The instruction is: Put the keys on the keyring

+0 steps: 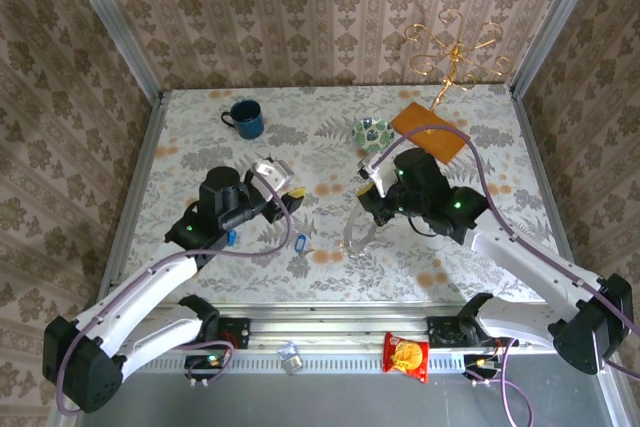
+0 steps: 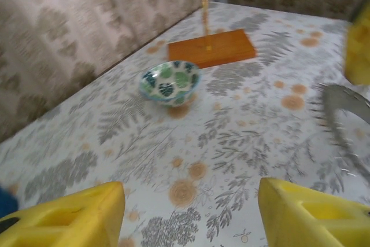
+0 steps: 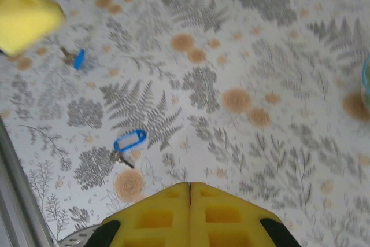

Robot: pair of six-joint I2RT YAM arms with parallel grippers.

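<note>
The right tool [image 3: 189,187] is pressed shut, with the keyring [image 2: 347,98] just beside it; I cannot tell whether it is gripped. The left tool [image 2: 191,194] is partly open and empty. Toward the near edge of the bench [image 3: 260,56], one key [image 3: 128,140] lies ahead of the right tool, and the second key [image 3: 78,59] lies farther off.

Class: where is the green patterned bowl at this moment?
In the top view, the bowl sits far back, right of centre, just left of the orange stand base.

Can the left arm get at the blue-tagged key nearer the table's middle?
Probably yes: the key lies uncovered on the table well below the left gripper, whose jaws stand apart.
</note>
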